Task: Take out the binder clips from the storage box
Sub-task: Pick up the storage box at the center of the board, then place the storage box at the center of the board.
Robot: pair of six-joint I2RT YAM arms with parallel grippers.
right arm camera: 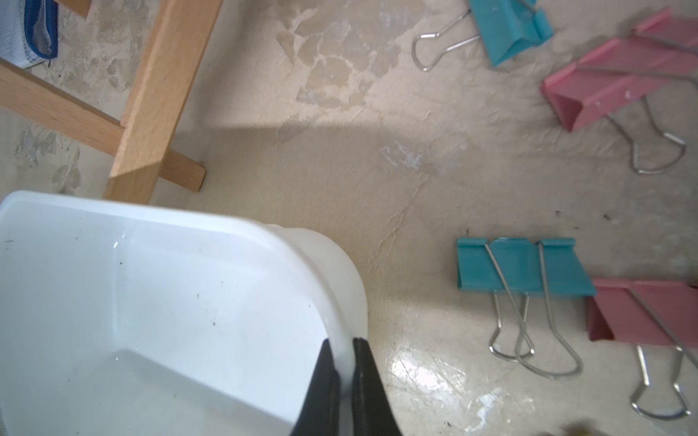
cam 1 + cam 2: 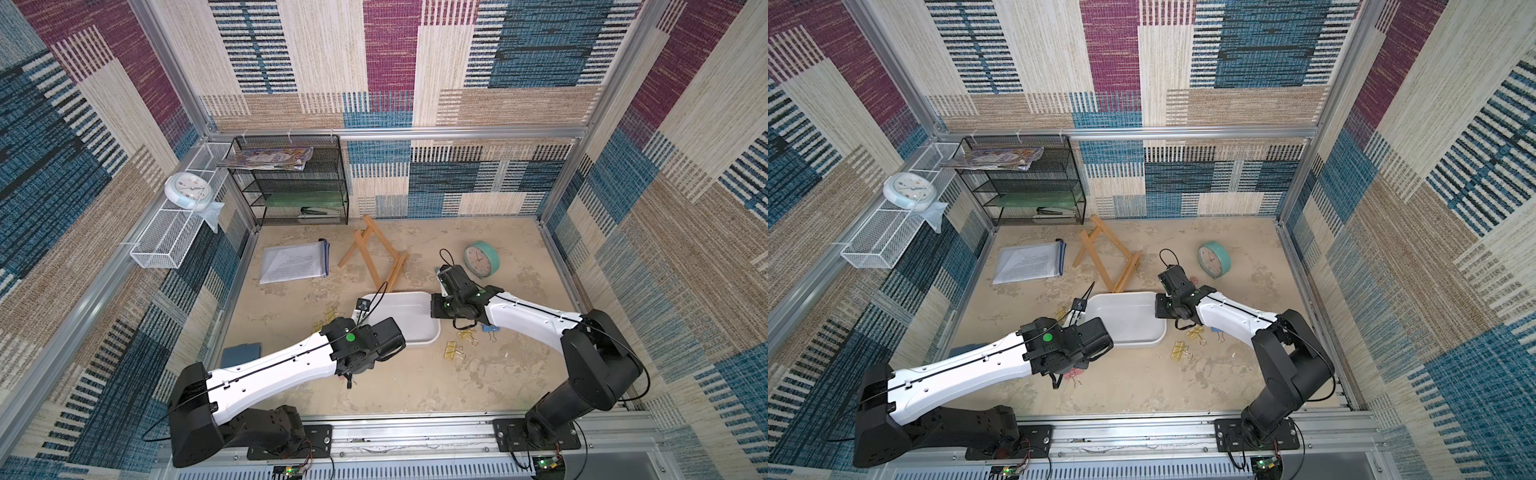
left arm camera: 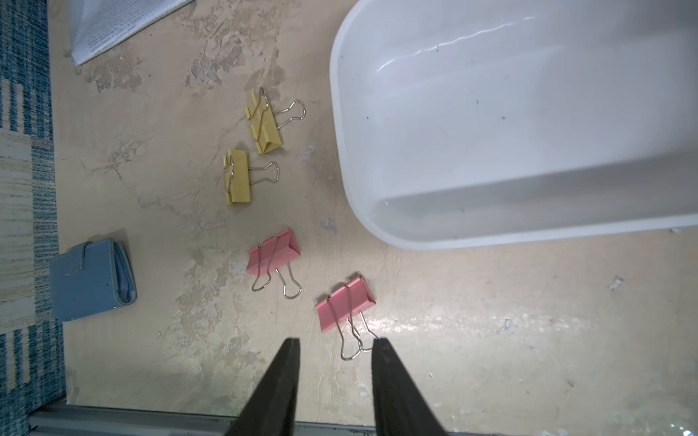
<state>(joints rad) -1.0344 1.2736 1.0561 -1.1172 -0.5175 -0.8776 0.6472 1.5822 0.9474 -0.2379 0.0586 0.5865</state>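
Observation:
The white storage box [image 2: 409, 318] [image 2: 1129, 322] lies mid-table, and no clip shows inside it [image 3: 491, 132]. My right gripper [image 1: 342, 341] is shut on the box's side wall [image 1: 340, 287], one finger inside and one outside. My left gripper [image 3: 337, 341] hangs open over the bare table with nothing between its fingers. The wire handle of a pink binder clip [image 3: 345, 304] reaches one fingertip [image 3: 381, 345]. Another pink clip [image 3: 274, 251] and two yellow ones [image 3: 264, 124] [image 3: 238, 177] lie beside the box. Teal clips [image 1: 521, 266] and pink clips [image 1: 612, 83] lie past its other end.
A wooden easel [image 2: 374, 257] lies behind the box, with a teal clock [image 2: 482, 258] to its right. A paper pouch [image 2: 295, 262] and a blue wallet [image 3: 92, 279] sit on the left. A black mesh rack [image 2: 291, 178] and a white wire basket [image 2: 166, 241] line the back-left wall.

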